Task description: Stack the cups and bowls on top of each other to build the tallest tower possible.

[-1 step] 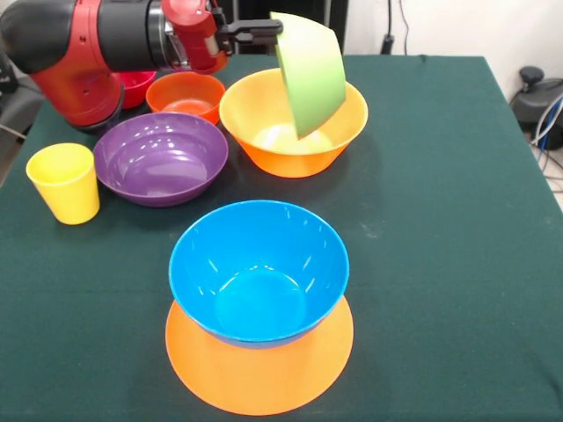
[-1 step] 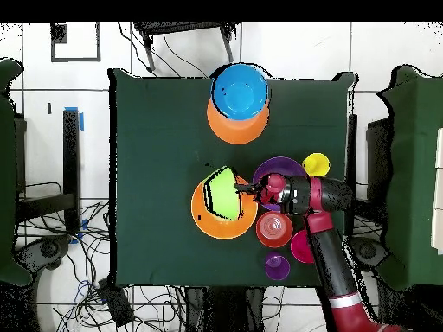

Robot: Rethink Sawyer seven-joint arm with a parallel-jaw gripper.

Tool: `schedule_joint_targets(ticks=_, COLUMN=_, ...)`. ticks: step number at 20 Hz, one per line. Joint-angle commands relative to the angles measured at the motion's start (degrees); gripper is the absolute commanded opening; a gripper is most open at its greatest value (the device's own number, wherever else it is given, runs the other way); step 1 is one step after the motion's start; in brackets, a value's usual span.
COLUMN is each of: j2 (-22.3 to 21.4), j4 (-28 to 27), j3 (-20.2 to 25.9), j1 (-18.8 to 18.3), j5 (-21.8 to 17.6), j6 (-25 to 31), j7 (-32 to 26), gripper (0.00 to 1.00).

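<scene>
Holding a tilted green bowl [image 1: 310,72] by its rim, your gripper [image 1: 268,28] pinches it above an orange bowl [image 1: 293,132].
Only overhead shows you the purple cup [image 2: 277,266].

the table [image 2: 156,173] was covered in a dark green cloth [image 1: 440,220] and stood on a floor of pale tiles [image 2: 389,52] with dark grout lines. black cables [image 2: 147,303] lay tangled on the floor below the table in the overhead view, and more trailed above it. a strip of blue tape [image 2: 80,119] was stuck to the floor left of the table. dark green tables [image 2: 10,173] flanked the table on both sides. beyond the table in the front view stood a white wall [image 1: 440,26], with grey cables [image 1: 547,123] hanging just right of the table.
</scene>
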Motion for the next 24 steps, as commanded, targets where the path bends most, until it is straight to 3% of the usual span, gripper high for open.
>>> schedule_joint_targets(ticks=1, j2=-0.17, j4=-7.14, j3=-7.03, j1=1.44, j5=1.10, j6=6.70, j7=-17.47, gripper=0.00)
schedule_joint_targets(ticks=11, j2=0.54, j4=-6.13, j3=-9.85, j1=-1.29, j5=-0.44, j6=7.19, j7=-20.26, gripper=0.00)
schedule_joint_targets(ticks=24, j2=0.71, j4=-10.85, j3=-10.52, j1=1.02, j5=2.27, j6=10.81, j7=-22.26, gripper=0.00)
